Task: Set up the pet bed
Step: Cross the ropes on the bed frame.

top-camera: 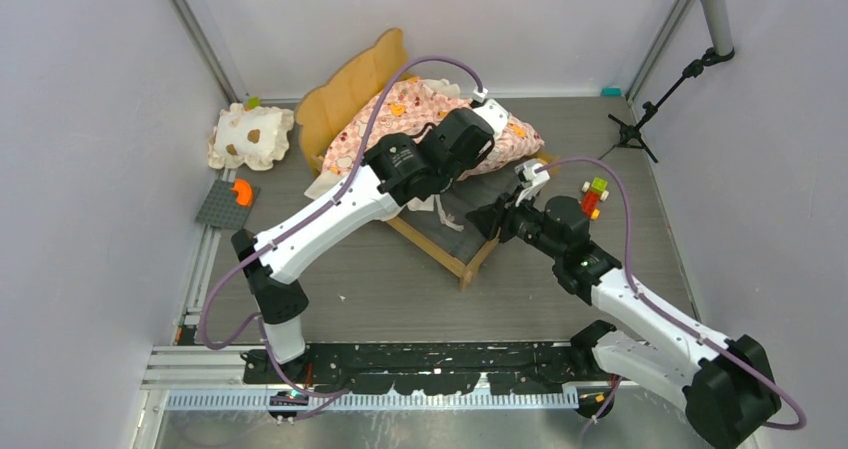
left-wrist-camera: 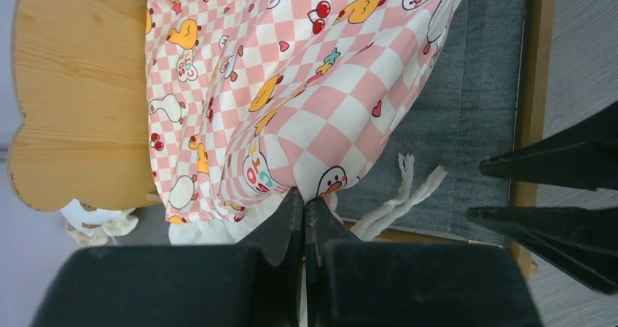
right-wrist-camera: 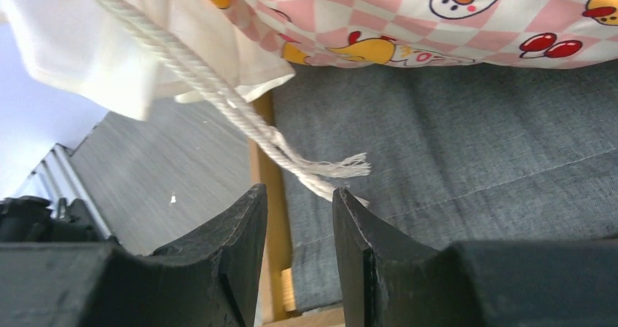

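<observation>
As seen from above, the light-wood pet bed (top-camera: 345, 94), mid-table, holds a bunched pink checkered mattress (top-camera: 410, 104). Left wrist: left gripper (left-wrist-camera: 304, 207) closed tight at the mattress edge. Right wrist: right gripper (right-wrist-camera: 297, 192) half open, frayed white cord (right-wrist-camera: 211, 88) between its tips.

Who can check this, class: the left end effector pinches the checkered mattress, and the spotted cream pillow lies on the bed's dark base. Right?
Wrong about the pillow. The left end effector pinches the checkered mattress, but the spotted cream pillow lies on the tabletop beside the headboard, as the top external view shows.
</observation>
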`<control>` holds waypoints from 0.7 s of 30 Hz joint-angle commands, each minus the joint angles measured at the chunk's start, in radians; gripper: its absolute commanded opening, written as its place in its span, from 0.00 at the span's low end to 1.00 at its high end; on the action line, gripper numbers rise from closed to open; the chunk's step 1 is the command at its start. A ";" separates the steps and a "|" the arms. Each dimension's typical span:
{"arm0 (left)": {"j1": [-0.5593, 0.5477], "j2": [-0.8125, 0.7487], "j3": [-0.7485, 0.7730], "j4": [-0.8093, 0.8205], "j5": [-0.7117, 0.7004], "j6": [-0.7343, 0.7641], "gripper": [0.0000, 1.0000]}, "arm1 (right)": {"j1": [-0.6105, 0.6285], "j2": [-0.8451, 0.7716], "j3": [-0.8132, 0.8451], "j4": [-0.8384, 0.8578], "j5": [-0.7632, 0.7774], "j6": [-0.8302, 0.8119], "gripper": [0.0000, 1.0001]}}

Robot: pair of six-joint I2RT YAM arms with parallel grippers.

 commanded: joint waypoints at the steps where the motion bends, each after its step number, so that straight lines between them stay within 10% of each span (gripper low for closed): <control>1: 0.003 -0.009 0.043 -0.002 0.025 0.037 0.00 | 0.023 0.075 -0.023 0.228 0.058 -0.077 0.43; 21: 0.002 -0.007 0.050 -0.014 0.041 0.039 0.00 | 0.076 0.273 -0.012 0.640 -0.061 -0.065 0.44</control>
